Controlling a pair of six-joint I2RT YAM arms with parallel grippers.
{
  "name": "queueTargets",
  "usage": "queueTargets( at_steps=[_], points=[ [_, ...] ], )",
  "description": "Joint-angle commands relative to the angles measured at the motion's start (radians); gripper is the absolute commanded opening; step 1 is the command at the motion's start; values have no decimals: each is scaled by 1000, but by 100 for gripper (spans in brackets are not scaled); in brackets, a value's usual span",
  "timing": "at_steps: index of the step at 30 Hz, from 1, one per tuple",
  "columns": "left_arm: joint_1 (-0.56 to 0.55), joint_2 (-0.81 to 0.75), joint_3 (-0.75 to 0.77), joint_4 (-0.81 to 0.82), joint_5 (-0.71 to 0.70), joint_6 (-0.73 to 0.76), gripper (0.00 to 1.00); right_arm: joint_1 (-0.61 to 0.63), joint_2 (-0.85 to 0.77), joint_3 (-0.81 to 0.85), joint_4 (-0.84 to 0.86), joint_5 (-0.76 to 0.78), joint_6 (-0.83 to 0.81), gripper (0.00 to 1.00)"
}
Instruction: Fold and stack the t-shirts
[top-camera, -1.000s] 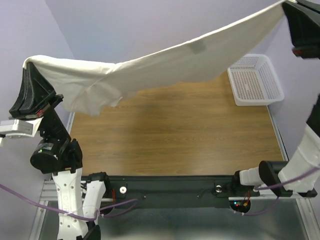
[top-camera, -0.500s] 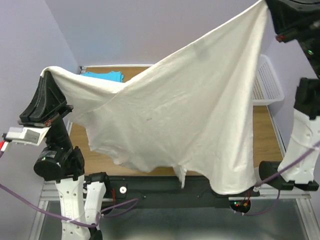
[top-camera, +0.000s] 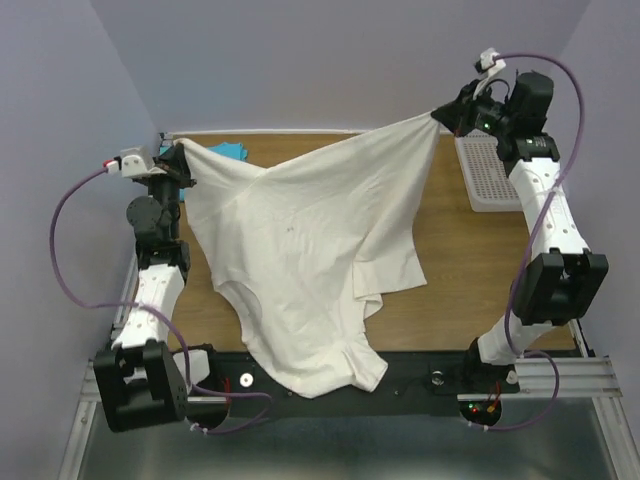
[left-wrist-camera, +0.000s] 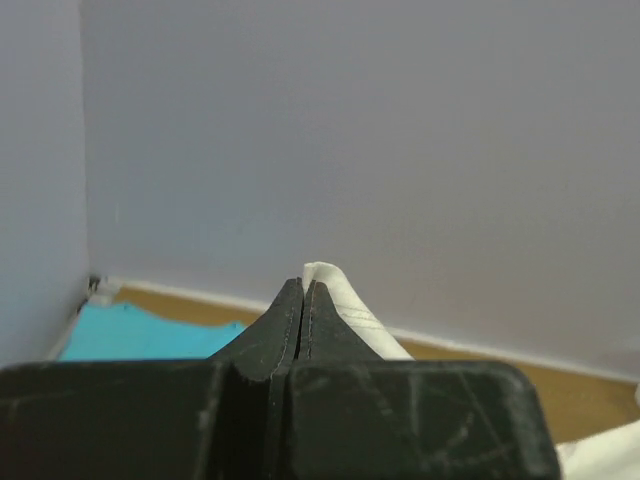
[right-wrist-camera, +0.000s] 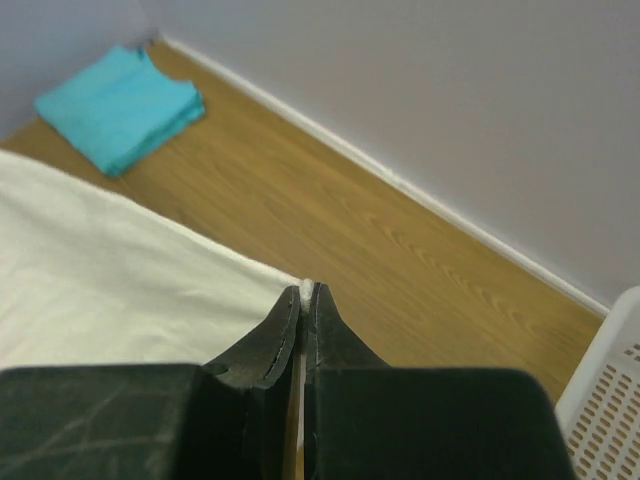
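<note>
**A:** How do the jaws stand?

**B:** Both pairs are pressed together on cloth. The left gripper (left-wrist-camera: 303, 292) pinches one corner of the cream-white shirt (top-camera: 300, 250), and a nub of fabric pokes past its tips. The right gripper (right-wrist-camera: 305, 292) nips another corner, just beside the basket (top-camera: 490, 185).

**A:** And the shirt between them?

**B:** It is stretched away from the basket across the table (top-camera: 480, 290). Its lower part drapes on the wood with one flap doubled under, and the end overhangs the near edge. The turquoise shirt (right-wrist-camera: 120, 105) lies folded in the far corner, well apart from the basket.

**A:** Which step is this?

**B:** Spreading it flat before the first fold, I'd judge. Next, both corners need lowering to the wood with the cloth taut. The shirt should also be drawn back from that edge so the flap opens out.
</note>
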Motion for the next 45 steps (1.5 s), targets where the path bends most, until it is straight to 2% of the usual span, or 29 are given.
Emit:
queueTargets(
  at_steps=[1,7,11,17,22,26,34,38,41,45],
  points=[
    [5,186,49,107,6,48,0,-6,53,-52,-16,-87,-299,1],
    [4,447,140,80,37,77,0,-5,217,-68,-22,15,-317,1],
    [2,518,181,77,60,82,0,-5,277,-42,-20,115,-287,1],
    [-7,586,249,55,94,87,0,-5,328,7,-17,192,-222,1],
    [-9,555,243,55,101,83,0,-5,268,4,-17,154,-208,0],
    [-9,396,204,57,85,86,0,-5,147,6,-40,54,-208,0],
    [-7,-24,145,40,-109,70,0,-5,-143,86,-145,-28,-208,1],
    [-9,-230,192,12,-184,50,0,-6,-304,186,-148,53,-175,1],
    [-9,-328,253,0,-212,42,0,-5,-351,285,-148,115,-126,1],
    [-7,-405,345,-40,-265,60,0,-5,-394,507,-149,248,-69,1]
  ],
)
